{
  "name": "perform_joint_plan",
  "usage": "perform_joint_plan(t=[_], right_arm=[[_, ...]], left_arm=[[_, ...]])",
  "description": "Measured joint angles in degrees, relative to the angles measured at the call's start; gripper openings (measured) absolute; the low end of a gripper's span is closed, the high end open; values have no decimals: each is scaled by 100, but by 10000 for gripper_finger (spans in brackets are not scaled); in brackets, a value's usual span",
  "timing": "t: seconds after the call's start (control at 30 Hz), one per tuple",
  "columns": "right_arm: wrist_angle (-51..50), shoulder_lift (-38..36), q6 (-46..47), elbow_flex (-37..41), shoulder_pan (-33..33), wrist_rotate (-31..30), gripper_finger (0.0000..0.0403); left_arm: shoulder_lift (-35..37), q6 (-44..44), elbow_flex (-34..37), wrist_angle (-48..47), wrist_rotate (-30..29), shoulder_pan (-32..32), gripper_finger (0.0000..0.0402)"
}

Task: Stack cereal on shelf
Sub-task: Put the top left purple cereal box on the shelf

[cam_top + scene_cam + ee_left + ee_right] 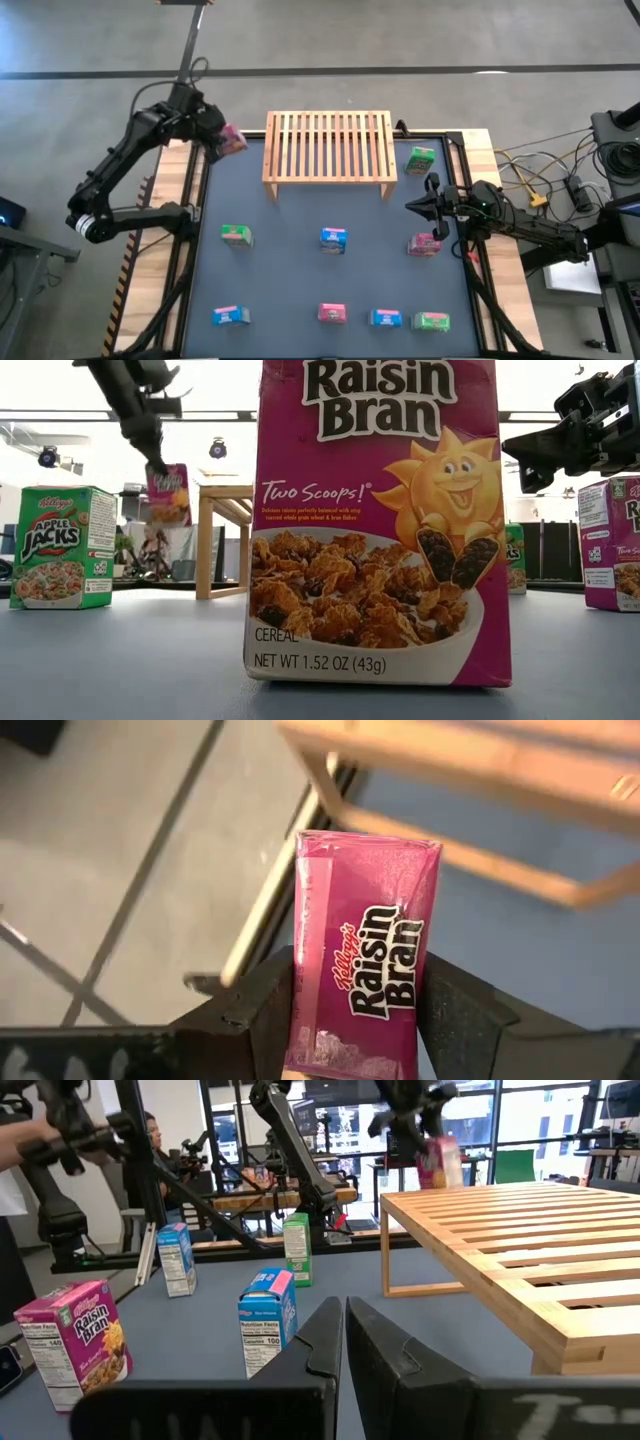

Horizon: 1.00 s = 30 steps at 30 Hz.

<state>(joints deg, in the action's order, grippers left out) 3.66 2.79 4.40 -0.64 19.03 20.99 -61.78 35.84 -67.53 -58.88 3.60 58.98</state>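
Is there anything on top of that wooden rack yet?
No. The rack's slatted top is bare. The left gripper holds a pink cereal box in the air beside its left end. Whatever lies under the slats is hidden.

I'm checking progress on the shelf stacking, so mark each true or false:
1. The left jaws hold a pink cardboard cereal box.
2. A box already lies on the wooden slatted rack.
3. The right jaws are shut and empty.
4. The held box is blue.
1. True: the left gripper clamps a pink Raisin Bran cardboard box, lifted near the rack's left end.
2. False: the light wooden slatted rack carries no box on top.
3. True: the right gripper is shut on nothing, over the table's right side.
4. False: it is pink.
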Motion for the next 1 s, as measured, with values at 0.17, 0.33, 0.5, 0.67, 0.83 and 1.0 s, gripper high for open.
perform_joint_plan(t=[0.17,0.33,0.5,0.67,0.83,1.0], right_arm=[[0,0,-2,1,-1,0,9],[0,0,-4,0,-1,0,9],[0,0,-4,0,-2,0,9],[0,0,-6,0,-2,0,9],[0,0,-7,1,0,0,9],[0,0,-7,1,-1,0,9]], left_arm=[[0,-106,-474,-97,208,0,167],[-7,-260,-729,-77,463,0,157],[-13,-297,-775,-13,600,-11,139],[-96,-315,-775,247,602,-11,131],[-365,-323,-836,689,861,-11,130],[-902,-387,-1266,862,1436,-80,130]])
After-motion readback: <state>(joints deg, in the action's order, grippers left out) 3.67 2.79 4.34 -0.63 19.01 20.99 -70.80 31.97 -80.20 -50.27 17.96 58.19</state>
